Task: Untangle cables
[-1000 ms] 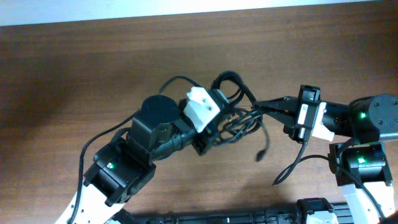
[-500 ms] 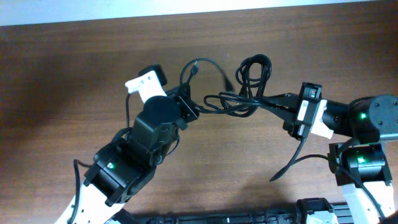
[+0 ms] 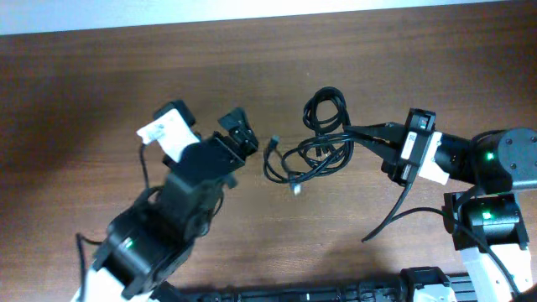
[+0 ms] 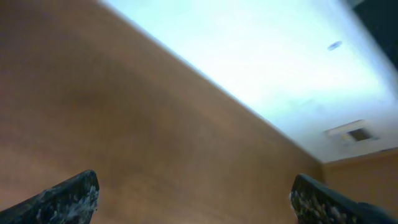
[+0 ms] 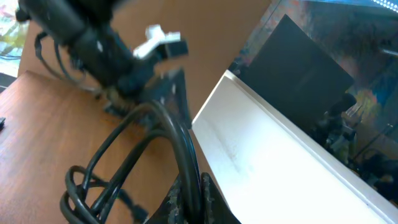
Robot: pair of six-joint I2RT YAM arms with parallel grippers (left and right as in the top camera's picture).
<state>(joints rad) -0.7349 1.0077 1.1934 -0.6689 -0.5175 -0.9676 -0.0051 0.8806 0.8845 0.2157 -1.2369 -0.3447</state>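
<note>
The cables form a loose black tangle hanging above the brown table, with one loop farther back and a small plug end at the front. My right gripper is shut on strands at the tangle's right side. In the right wrist view the fingertips pinch two cable strands that run on into the loops. My left gripper stands open just left of the cables, apart from them. Its fingertips are spread wide in the left wrist view, with only bare table between them.
The wooden table ends at a white strip along the far edge. The left arm's body fills the front left. The right arm's base sits at the right edge.
My left gripper has let go of the cables, opened and drawn back to the left. The tangle has dropped and gathered nearer the right gripper, which has stayed put.
</note>
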